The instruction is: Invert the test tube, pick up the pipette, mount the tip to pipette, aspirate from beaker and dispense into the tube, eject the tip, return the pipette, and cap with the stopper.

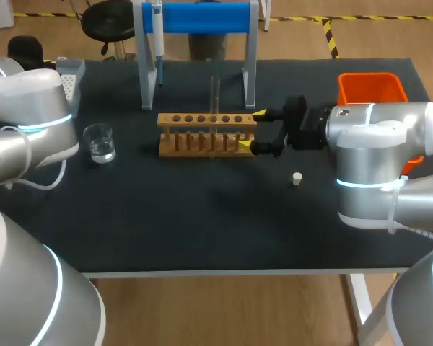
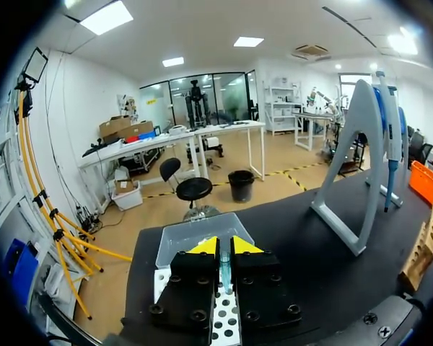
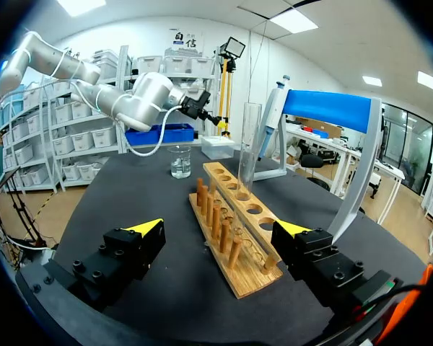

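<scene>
A wooden rack (image 1: pixel 206 133) (image 3: pixel 231 231) stands mid-table with a clear test tube (image 1: pixel 215 92) (image 3: pixel 249 148) upright in it. My right gripper (image 1: pixel 252 130) (image 3: pixel 220 238) is open, its yellow tips on either side of the rack's right end without gripping it. The pipette (image 1: pixel 157 36) (image 2: pixel 390 137) (image 3: pixel 273 119) hangs on the blue stand (image 1: pixel 202 18) behind the rack. A beaker (image 1: pixel 99 142) (image 3: pixel 179 162) of clear liquid sits to the left. The small stopper (image 1: pixel 297 179) lies right of centre. My left gripper (image 2: pixel 224 249) is shut above the tip box (image 1: pixel 71 79) (image 2: pixel 202 238); in the head view the arm hides it.
An orange bin (image 1: pixel 372 90) (image 2: pixel 429 184) stands at the back right corner. The stand's grey legs (image 1: pixel 146 79) rise just behind the rack. My left arm (image 1: pixel 29 115) (image 3: pixel 144 97) hangs over the table's back left.
</scene>
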### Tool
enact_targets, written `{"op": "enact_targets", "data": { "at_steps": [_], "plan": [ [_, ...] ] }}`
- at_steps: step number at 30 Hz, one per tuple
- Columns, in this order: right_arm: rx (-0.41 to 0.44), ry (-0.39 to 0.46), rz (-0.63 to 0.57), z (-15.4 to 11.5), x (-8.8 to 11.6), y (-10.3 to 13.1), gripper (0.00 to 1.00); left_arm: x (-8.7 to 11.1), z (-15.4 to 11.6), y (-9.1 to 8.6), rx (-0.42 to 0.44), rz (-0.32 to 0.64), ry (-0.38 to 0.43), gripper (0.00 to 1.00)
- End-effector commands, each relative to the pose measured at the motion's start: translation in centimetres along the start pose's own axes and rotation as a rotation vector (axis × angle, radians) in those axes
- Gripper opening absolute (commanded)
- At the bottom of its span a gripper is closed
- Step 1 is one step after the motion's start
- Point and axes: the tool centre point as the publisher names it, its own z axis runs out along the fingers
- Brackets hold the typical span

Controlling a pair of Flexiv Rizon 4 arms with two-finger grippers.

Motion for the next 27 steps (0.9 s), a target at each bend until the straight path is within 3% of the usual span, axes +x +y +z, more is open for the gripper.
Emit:
{"op": "enact_targets", "data": {
  "at_steps": [1, 9, 17, 23, 27],
  "plan": [
    [-0.001, -0.002, 0.000, 0.0, 0.0, 0.0, 1.00, 0.2, -0.3, -0.3, -0.004, 0.002, -0.004, 0.00],
    [-0.001, -0.002, 0.000, 0.0, 0.0, 0.0, 1.00, 0.6, -1.3, -0.8, -0.001, 0.015, -0.004, 0.00],
    [-0.001, -0.002, 0.000, 0.0, 0.0, 0.0, 1.00, 1.8, -3.2, -1.5, 0.003, 0.059, 0.055, 0.00],
    [-0.001, -0.002, 0.000, 0.0, 0.0, 0.0, 1.00, 3.4, -5.2, -2.6, 0.019, 0.118, 0.167, 0.00],
    [-0.001, -0.002, 0.000, 0.0, 0.0, 0.0, 1.00, 5.4, -6.8, -3.6, 0.027, 0.189, 0.336, 0.00]
  ]
}}
